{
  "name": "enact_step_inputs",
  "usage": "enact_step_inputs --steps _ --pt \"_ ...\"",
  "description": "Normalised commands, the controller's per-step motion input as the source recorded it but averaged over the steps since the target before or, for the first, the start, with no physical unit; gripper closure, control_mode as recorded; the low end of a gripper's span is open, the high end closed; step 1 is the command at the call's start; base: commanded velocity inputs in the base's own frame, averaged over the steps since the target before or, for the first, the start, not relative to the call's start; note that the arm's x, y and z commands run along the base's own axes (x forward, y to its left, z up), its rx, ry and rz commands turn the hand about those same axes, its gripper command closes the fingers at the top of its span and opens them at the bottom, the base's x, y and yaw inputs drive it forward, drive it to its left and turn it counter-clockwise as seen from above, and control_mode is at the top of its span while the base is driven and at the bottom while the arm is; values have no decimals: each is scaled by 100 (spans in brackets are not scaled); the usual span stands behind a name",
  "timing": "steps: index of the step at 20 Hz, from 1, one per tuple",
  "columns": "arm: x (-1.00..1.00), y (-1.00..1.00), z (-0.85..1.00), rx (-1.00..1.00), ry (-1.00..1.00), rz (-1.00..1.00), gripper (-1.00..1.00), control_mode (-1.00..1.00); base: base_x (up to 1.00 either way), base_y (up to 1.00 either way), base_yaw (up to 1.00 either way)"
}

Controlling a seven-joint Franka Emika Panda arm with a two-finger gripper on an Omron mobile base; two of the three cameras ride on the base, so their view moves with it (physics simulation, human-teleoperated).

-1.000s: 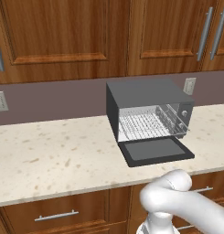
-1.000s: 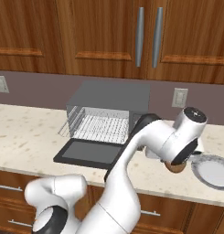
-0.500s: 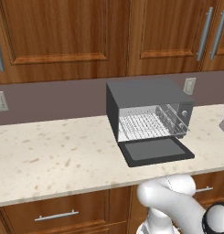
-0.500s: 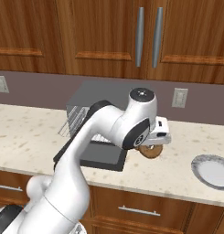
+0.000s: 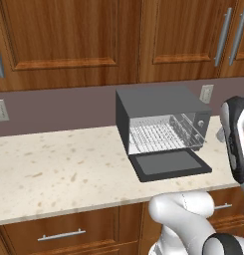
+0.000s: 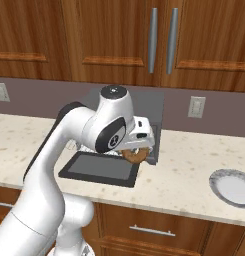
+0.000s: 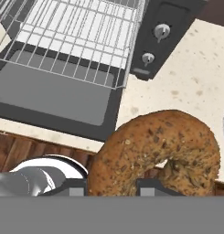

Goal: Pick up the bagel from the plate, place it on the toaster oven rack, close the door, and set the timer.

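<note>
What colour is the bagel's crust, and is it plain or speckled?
Golden brown with dark seed-like speckles; the bagel shows best in the hand view.

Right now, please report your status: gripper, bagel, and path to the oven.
Gripper shut on bagel. Door open flat, toaster oven rack bare. Nothing blocking.

You see the bagel (image 7: 161,153), a seeded brown ring, held off the counter just near-right of the toaster oven (image 5: 163,122). Its door (image 5: 171,164) lies folded down flat; the silver wire toaster oven rack (image 7: 81,34) is slid partly outward.
</note>
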Motion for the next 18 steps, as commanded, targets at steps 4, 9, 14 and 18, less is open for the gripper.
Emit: enact_step_inputs --steps 4,9,14,18 --pt "0 69 10 0 0 7 100 -100 0 0 0" --pt "17 59 1 0 1 7 100 -100 0 0 0" --pt "41 45 0 0 3 7 100 -100 0 0 0" --pt "54 30 -1 0 5 5 100 -100 0 0 0"
